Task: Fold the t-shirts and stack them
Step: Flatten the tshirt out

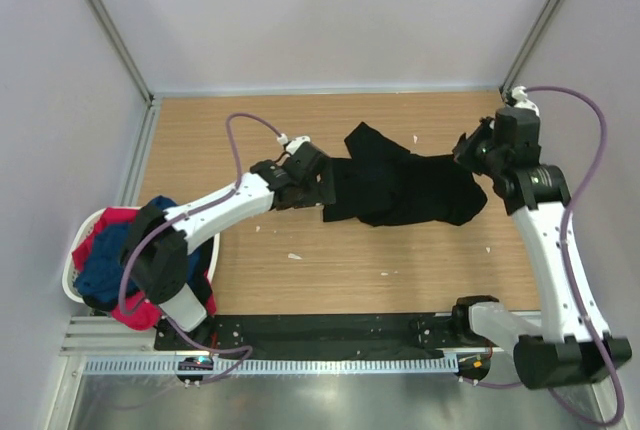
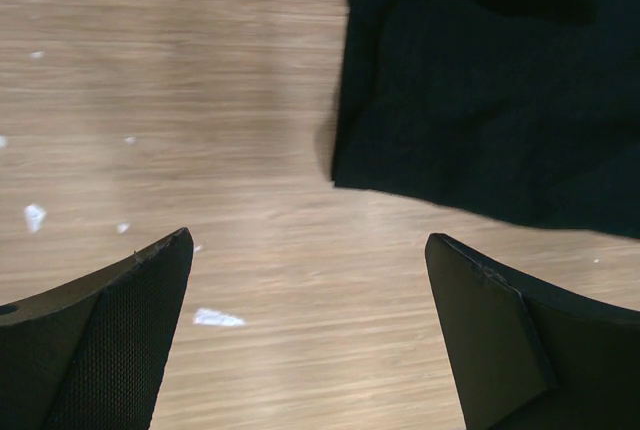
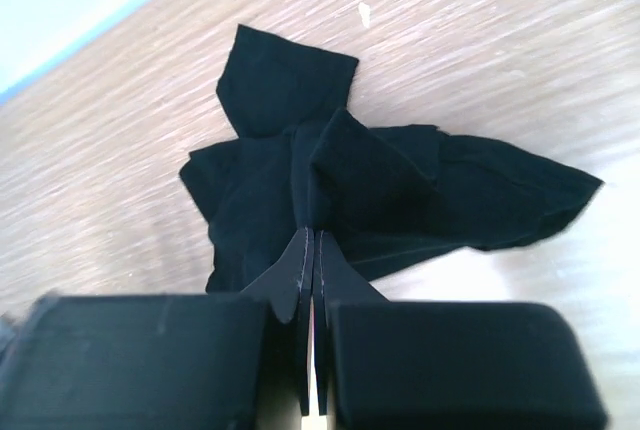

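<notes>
Black t-shirt, top view: lay crumpled on the table between left gripper and right gripper; navy t-shirt and red-pink t-shirt lay in the basket.
Left wrist: fingers were spread wide over wood, just beside the cloth's corner.
Right wrist: fingers were pressed together against the cloth; whether they pinched it escaped us.

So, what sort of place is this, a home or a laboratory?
Most likely a laboratory robot cell, not a home: a left arm and right arm bolted to a wooden table, plain walls with metal frame posts around it, and a black t-shirt and laundry basket as practice items.
</notes>
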